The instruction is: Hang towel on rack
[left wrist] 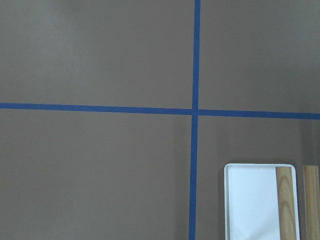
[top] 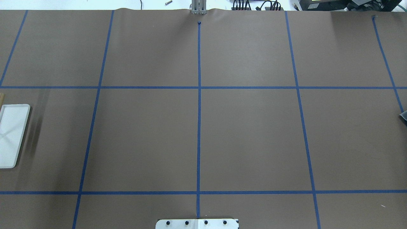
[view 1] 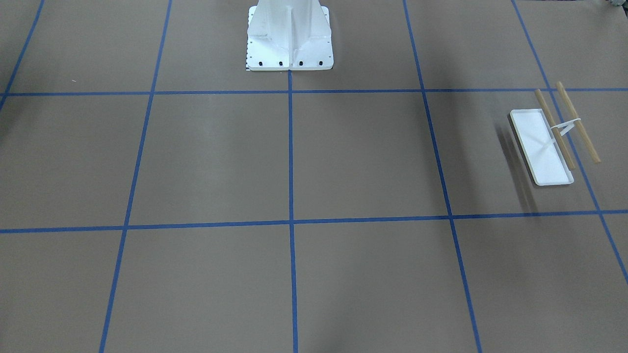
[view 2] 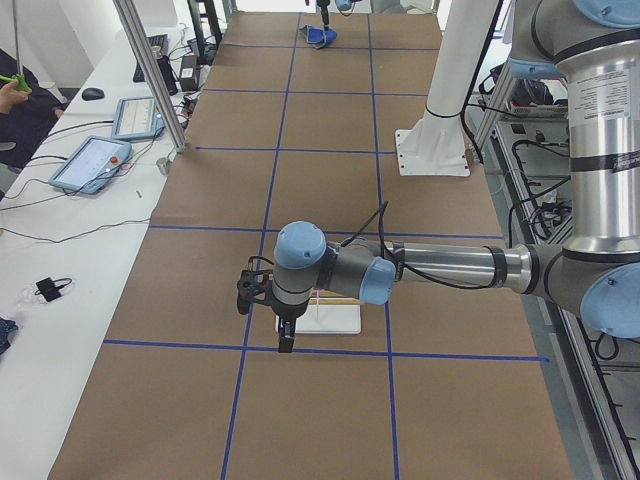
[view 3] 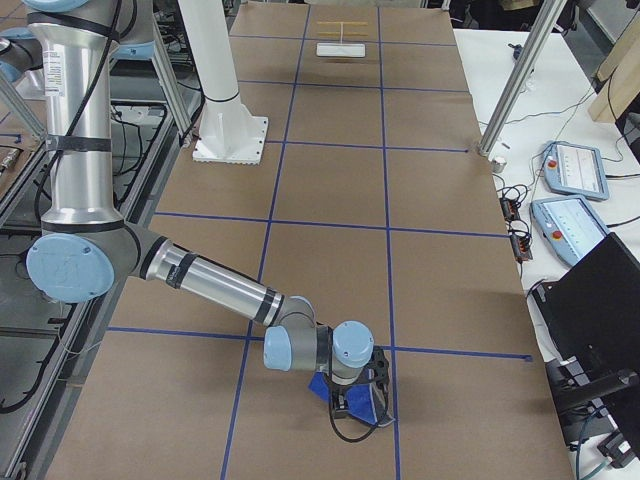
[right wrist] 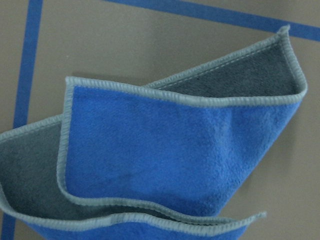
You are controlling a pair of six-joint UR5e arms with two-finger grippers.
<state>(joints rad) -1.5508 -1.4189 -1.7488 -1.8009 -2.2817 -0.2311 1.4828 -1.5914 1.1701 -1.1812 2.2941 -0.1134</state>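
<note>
The towel [right wrist: 180,150], bright blue with a grey stitched border and a darker underside, lies loosely folded on the brown table and fills the right wrist view. It [view 3: 365,400] also shows in the exterior right view [view 3: 328,385] under my right gripper, which hangs just above it. The rack [view 1: 542,147] stands at the far end, with a white tray base and two wood dowels [view 1: 578,122]. My left gripper [view 2: 268,312] hovers beside the rack [view 2: 335,318]. The left wrist view shows the tray [left wrist: 252,205]. I cannot tell whether either gripper is open or shut.
The large white bolted pedestal [view 1: 289,37] stands at the robot's side of the table. Blue tape lines [top: 199,127] divide the brown table into squares. Tablets and cables [view 2: 95,160] lie on a side bench beyond the table edge.
</note>
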